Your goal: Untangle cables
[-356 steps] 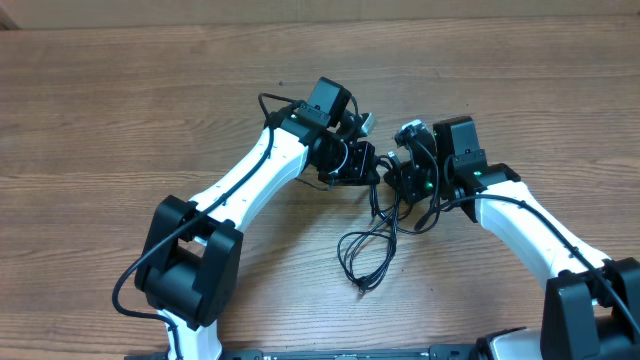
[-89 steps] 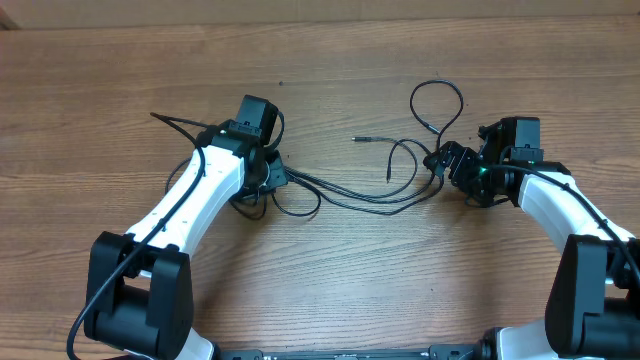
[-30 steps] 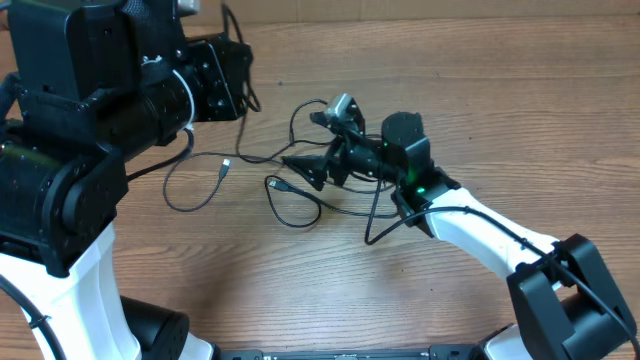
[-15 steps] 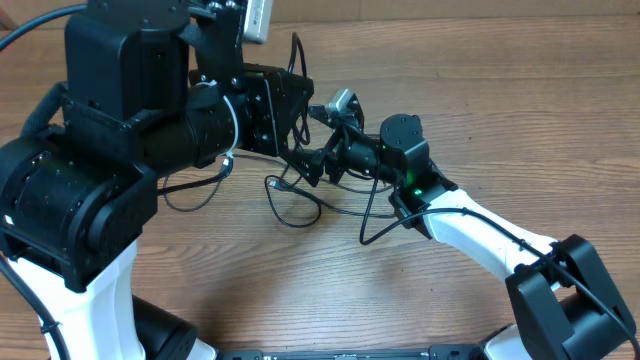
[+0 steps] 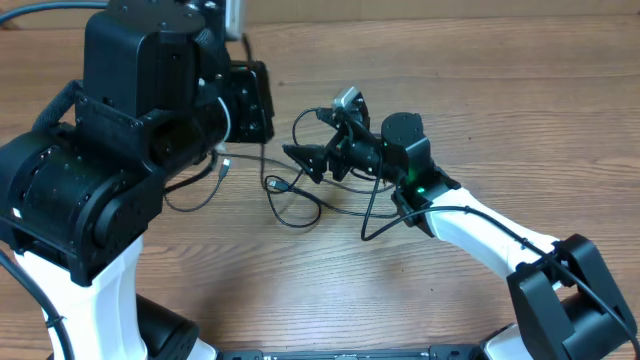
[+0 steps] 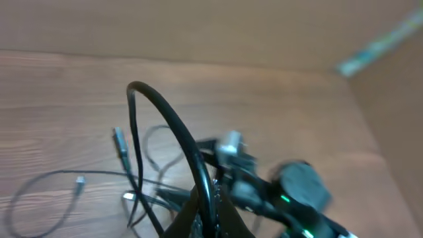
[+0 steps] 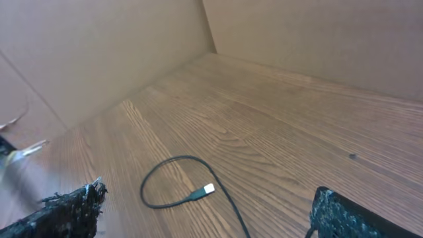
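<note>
1. The left hand [image 6: 203, 210] stands high above the tabletop [image 5: 500, 100], its fingers together and clamped on one strand of the cables [image 5: 300, 212]; in the left wrist view that strand [image 6: 168, 119] arches stiffly up out of the grip and falls away toward the wood; holding it aloft seems meant to let its own weight draw it free of the rest.
2. The rest of the cables lie in loose loops about the middle of the tabletop, well clear of its far edge; small plug ends [image 5: 225, 168] show at the loop ends, apart from one another; no tight knot is visible from above, though the left arm hides part of the spread.
3. The right hand [image 7: 205, 201] hovers well above those loops with its fingers [image 7: 66, 215] wide apart and nothing between them; in its own view a thin cord ending in a pale plug [image 7: 207, 190] lies on the wood in the gap ahead; the spread suits a grab at that cord, to pin or pull it against the lifted strand.
4. Judged by how the loops lie, the task looks partly along; the strands cross near the right hand, and whether they are truly separate there cannot be told.
5. A likely risk: the raised strand drags its neighbours up with it unless the other end is held down.
</note>
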